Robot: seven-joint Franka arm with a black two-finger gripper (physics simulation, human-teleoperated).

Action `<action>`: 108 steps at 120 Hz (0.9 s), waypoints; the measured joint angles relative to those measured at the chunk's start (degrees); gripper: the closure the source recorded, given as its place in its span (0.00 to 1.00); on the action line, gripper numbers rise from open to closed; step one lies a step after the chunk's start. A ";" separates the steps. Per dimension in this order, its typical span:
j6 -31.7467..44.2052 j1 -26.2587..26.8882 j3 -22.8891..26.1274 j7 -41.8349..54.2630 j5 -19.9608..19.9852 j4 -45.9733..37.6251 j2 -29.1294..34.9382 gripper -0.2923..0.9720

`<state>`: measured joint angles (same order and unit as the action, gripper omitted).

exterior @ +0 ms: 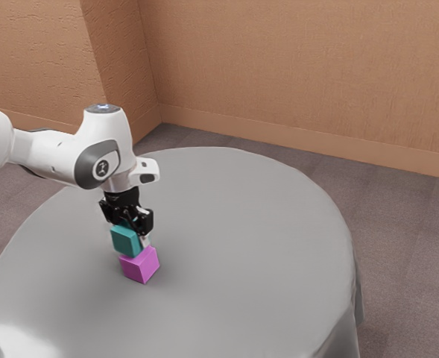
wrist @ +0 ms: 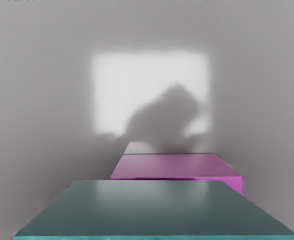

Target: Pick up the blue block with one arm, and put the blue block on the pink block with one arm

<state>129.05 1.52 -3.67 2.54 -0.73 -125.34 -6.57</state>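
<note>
Blue block (exterior: 125,240): hangs pinched from two sides in the hand (exterior: 132,228), lower left of the frame, just over the pink block (exterior: 139,265) on the counter (exterior: 264,224); sits offset toward frame left, so likely wants centring before release; contact between blocks unclear

I can read no writing, number, label or brand anywhere. The faces of the teal-blue cube (exterior: 124,240) and the magenta-pink cube (exterior: 140,265) are plain. The round grey bench (exterior: 264,246) is unmarked, and the small round emblem (exterior: 104,167) on my white arm (exterior: 55,153) carries no legible characters.
</note>
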 joint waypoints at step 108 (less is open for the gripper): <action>-28.95 0.51 -0.38 8.45 1.55 28.33 8.45 0.24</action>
<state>100.10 2.03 -4.05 10.99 0.82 -97.01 1.88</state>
